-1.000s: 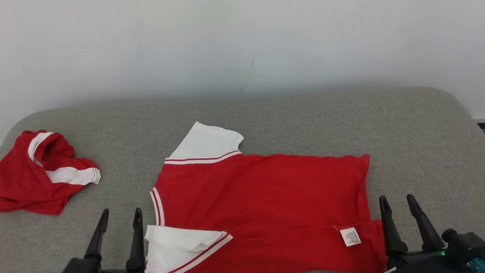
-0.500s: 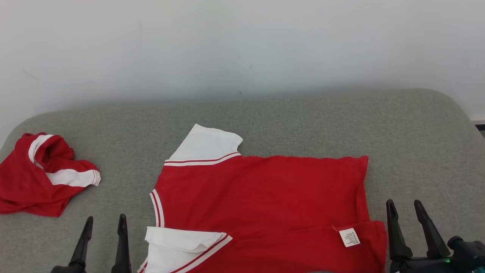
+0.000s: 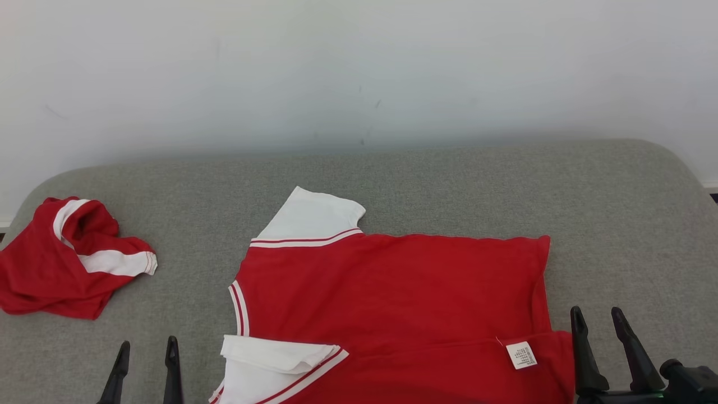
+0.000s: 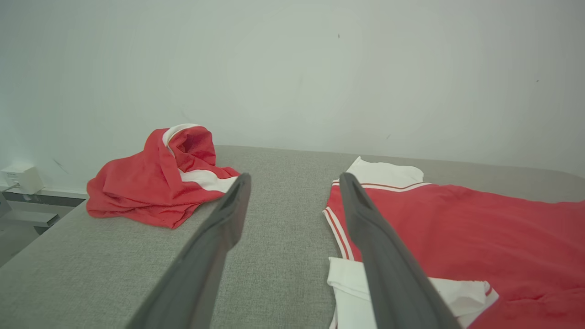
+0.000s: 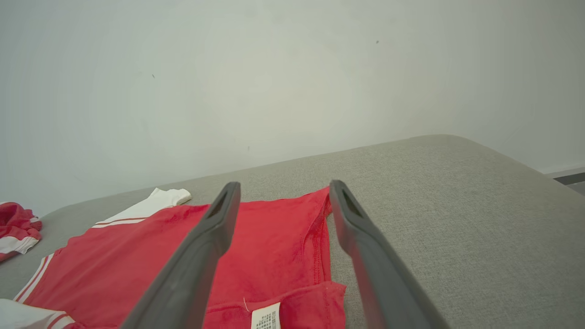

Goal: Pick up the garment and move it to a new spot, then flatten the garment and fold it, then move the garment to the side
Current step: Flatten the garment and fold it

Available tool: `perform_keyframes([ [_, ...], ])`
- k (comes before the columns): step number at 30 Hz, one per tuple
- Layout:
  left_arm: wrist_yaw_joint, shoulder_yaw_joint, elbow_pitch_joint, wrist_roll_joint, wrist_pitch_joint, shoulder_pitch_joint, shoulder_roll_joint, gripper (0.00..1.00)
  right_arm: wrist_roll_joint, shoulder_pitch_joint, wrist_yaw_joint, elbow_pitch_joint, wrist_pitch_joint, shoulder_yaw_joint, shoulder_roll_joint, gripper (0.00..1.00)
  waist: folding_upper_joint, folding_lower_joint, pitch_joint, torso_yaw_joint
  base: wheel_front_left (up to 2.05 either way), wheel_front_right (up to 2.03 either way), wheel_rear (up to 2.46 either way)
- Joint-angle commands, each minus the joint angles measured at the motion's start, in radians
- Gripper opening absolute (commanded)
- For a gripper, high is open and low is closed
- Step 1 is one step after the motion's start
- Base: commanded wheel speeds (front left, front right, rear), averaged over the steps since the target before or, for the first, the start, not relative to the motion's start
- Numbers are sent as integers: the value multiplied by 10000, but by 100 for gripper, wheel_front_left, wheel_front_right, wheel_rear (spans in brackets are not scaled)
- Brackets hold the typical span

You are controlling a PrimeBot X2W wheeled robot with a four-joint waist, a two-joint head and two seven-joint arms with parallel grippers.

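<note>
A red garment (image 3: 392,297) with white sleeves lies spread on the grey cushion, collar to the left, hem to the right; its near edge is folded over, showing a white label (image 3: 521,355). It also shows in the left wrist view (image 4: 480,237) and right wrist view (image 5: 256,256). My left gripper (image 3: 147,349) stands open at the lower left, just left of the near white sleeve (image 3: 275,359), holding nothing. At the lower right my right gripper (image 3: 597,315) is open beside the garment's hem corner, also with nothing in it.
A second red-and-white garment (image 3: 61,261) lies crumpled at the cushion's left edge, also in the left wrist view (image 4: 160,183). The grey cushion (image 3: 460,185) ends at a white wall behind and has rounded corners. A small white box (image 4: 20,178) sits on a ledge beyond the left edge.
Both grippers have drawn back toward the bottom of the head view, the left one more. The whole picture has shifted slightly, so the camera moved. The garments lie as before.
</note>
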Motion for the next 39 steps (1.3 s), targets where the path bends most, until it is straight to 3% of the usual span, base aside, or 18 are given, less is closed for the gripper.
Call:
perform_keyframes([
  [1, -13, 22, 60, -89, -32, 95, 0, 100, -52, 81, -24, 30, -44, -9, 6, 100, 0, 0, -1, 12, 0, 0, 0],
  [15, -89, 40, 539, -74, -12, -350, 176, 100, 198, -330, -24, 281, -24, 155, -106, 100, 0, 0, 261, -171, 0, 0, 0],
  [26, -167, -786, 1169, -271, 1146, -3422, 1447, 100, 174, -3174, -26, 1958, 735, 196, -559, 100, 0, 0, 1850, -681, 0, 0, 0],
  [31, -157, -2045, 2003, -1016, 2041, -5999, 2325, 100, 133, -5206, -26, 3194, 1320, 344, -628, 100, 0, 0, 3024, -941, 0, 0, 0],
  [39, -146, -3830, 3308, -1859, 3083, -8768, 3410, 100, -90, -7070, -26, 4583, 2169, 934, -445, 100, 0, 0, 4092, -1442, 0, 0, 0],
])
